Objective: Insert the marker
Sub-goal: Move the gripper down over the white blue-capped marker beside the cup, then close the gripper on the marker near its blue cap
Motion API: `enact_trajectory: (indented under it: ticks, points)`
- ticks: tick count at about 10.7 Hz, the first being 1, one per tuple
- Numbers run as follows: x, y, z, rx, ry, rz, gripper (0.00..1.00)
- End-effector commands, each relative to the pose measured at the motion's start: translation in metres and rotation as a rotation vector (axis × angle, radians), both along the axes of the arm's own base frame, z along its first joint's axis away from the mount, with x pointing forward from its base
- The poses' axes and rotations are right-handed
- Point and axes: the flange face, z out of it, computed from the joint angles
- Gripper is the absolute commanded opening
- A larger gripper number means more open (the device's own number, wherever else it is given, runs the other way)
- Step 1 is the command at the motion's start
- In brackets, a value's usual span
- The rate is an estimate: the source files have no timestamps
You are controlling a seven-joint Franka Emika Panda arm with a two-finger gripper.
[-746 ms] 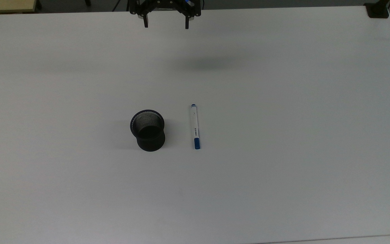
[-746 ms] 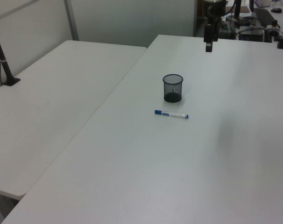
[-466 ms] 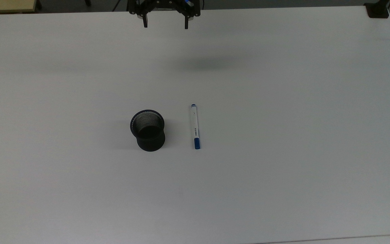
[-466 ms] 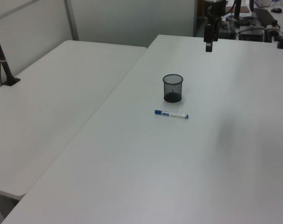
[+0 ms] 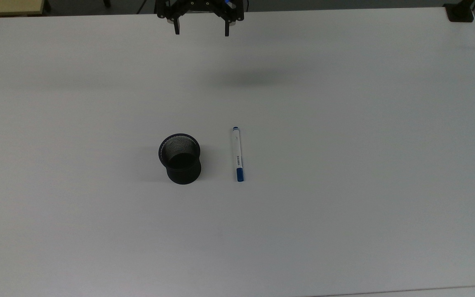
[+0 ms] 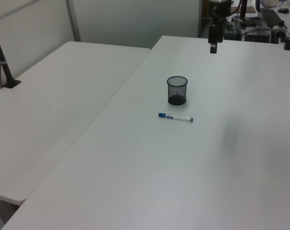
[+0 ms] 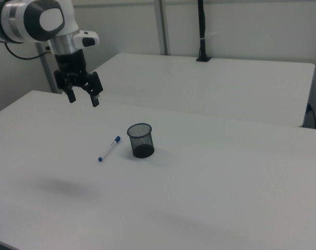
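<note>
The marker (image 5: 237,154) (image 6: 175,117) (image 7: 109,148) lies flat on the white table, white barrel with a blue cap, just to the top view's right of the black mesh cup (image 5: 179,158) (image 6: 177,90) (image 7: 141,140). The cup stands upright with nothing in it. My gripper (image 5: 201,31) (image 6: 214,48) (image 7: 83,99) hangs high above the far part of the table, well away from both, open with nothing between its fingers.
The white table (image 5: 344,165) spreads wide around the cup and marker. A second white table (image 6: 54,96) adjoins it on the left view's left. A black post clamp (image 5: 460,12) sits at the top view's upper right corner.
</note>
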Motion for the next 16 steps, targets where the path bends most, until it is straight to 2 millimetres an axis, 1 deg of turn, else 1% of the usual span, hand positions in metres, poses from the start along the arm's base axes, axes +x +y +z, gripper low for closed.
enact_trajectory:
  ticks: [1, 2, 3, 4, 7, 8, 9, 11, 12, 13, 14, 15, 16]
  points:
    - [0.023, 0.009, -0.025, -0.005, -0.057, 0.039, 1.0]
    - [0.032, 0.015, -0.037, -0.003, -0.069, 0.048, 1.0]
    - [0.044, 0.024, -0.059, -0.003, -0.074, 0.062, 1.0]
    - [0.053, 0.041, -0.076, -0.005, -0.085, 0.089, 1.0]
    - [0.08, 0.068, -0.138, -0.065, -0.119, 0.157, 1.0]
    - [0.085, 0.074, -0.155, -0.067, -0.123, 0.166, 1.0]
    - [0.091, 0.076, -0.167, -0.062, -0.137, 0.155, 1.0]
    - [0.102, 0.082, -0.194, -0.045, -0.177, 0.093, 1.0]
    - [0.11, 0.087, -0.201, -0.04, -0.2, 0.062, 0.96]
    - [0.114, 0.088, -0.215, -0.054, -0.197, 0.036, 0.91]
    - [0.117, 0.092, -0.227, -0.051, -0.208, 0.008, 0.84]
    - [0.119, 0.104, -0.235, -0.034, -0.24, -0.022, 0.82]
    - [0.121, 0.11, -0.246, -0.04, -0.256, -0.039, 0.77]
